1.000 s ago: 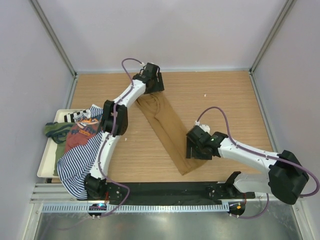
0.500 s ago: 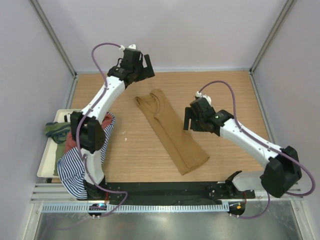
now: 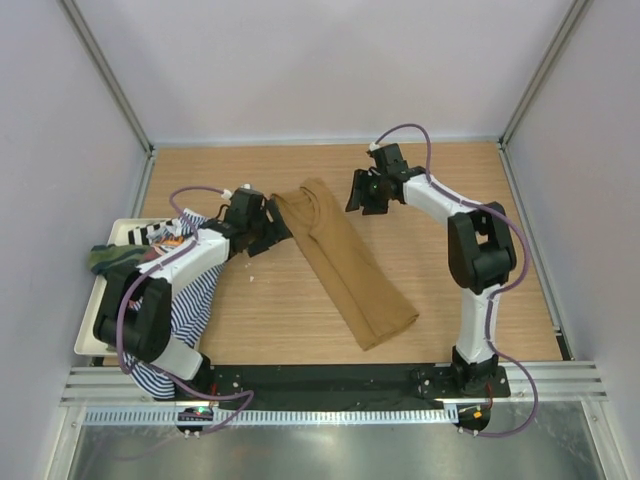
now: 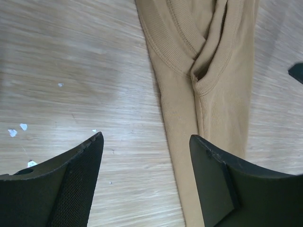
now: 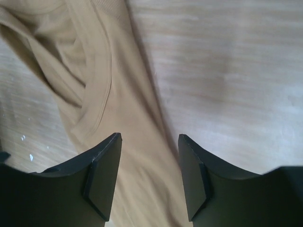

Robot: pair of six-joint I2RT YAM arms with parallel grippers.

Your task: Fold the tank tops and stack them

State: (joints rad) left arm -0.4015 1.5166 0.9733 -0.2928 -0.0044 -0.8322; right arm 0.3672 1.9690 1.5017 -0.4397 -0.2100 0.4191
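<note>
Wooden table, plain tan tank top

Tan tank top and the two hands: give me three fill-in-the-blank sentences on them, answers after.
The tan tank top lies on the table, gripped by ____ hand.
The left hand and the right hand both have their jaws ____.
The other tank tops sit heaped on the white tray on the robot's ____ side.
Missing words: neither; open; left.
</note>
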